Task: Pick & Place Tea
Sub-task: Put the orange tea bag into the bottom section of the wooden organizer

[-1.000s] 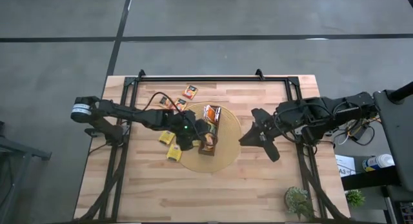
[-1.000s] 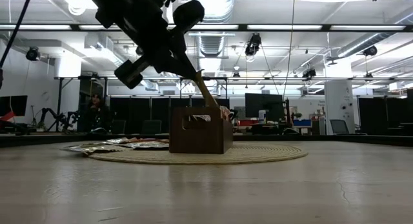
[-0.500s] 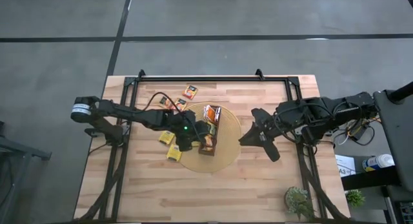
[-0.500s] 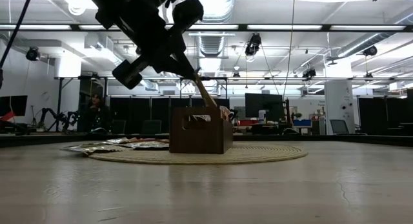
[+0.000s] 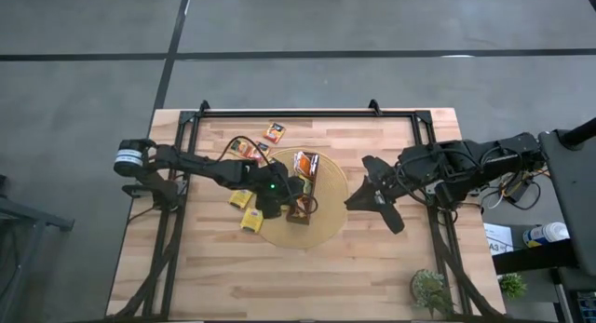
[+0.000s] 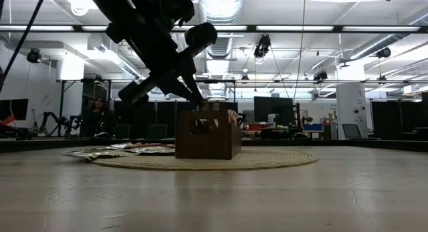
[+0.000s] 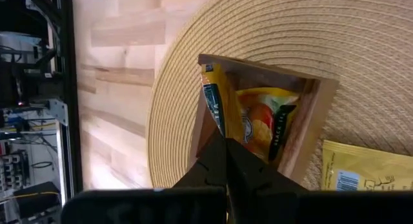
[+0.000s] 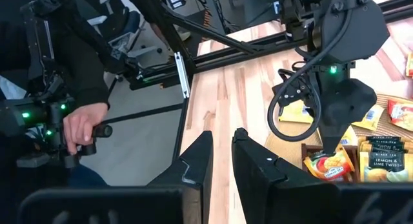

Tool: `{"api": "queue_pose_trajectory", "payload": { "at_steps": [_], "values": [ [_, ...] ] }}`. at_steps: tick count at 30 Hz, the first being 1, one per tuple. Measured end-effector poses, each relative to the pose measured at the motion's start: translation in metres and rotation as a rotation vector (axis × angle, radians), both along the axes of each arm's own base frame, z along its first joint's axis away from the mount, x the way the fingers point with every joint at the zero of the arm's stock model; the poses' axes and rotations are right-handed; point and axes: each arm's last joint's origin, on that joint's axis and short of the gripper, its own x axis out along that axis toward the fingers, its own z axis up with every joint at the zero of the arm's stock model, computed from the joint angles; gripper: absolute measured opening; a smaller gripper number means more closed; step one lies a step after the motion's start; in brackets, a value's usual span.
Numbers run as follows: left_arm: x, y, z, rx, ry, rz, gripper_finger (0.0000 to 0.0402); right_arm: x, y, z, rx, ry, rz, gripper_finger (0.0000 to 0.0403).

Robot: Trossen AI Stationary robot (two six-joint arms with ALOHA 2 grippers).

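Note:
A long dark-brown tray stands on a round tan disc at mid-table, with tea sachets in its compartments. My left gripper reaches in from the table's left and is shut on a yellow tea sachet at the tray's near end. An orange-and-yellow sachet lies in that same compartment. Loose sachets lie flat on the wood left of the disc and toward the far edge. My right gripper hangs above the table right of the disc, slightly open and holding nothing. My left gripper pinches the yellow sachet's edge nearest to it between its two fingers. The fingers slant down from the table's left. The sachet stands on edge and points away from the fingers, its far end inside the tray's near-end compartment.
Another yellow sachet lies on the disc beside the tray. A small potted plant stands at the near right corner. A person's hand on a control handle shows beyond the table's edge. Bare wood lies along the near side.
My left gripper has gone down toward the tray with the yellow sachet still pinched. The sachet, which stuck up over the tray's top, now reaches down into the near-end compartment. My right arm has kept still.

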Motion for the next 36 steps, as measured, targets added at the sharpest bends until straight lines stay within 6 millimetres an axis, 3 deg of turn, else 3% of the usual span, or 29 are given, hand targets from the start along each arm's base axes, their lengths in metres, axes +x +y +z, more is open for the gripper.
{"api": "queue_pose_trajectory", "payload": {
  "at_steps": [17, 28, 36],
  "values": [
    [0.0022, -0.0001, 0.0023, -0.021, -0.029, 0.022, 0.0002, 0.0001, -0.0004, 0.0, -0.017, -0.005, -0.008, 0.0056],
    [0.0024, -0.0001, 0.0025, -0.041, -0.027, 0.041, 0.0083, 0.0001, -0.0005, 0.0, -0.02, -0.006, -0.009, 0.0056],
    [0.0022, 0.0002, 0.0031, -0.023, -0.03, 0.062, 0.009, 0.0001, -0.0005, -0.0001, -0.031, -0.009, -0.004, 0.0056]
  ]
}}
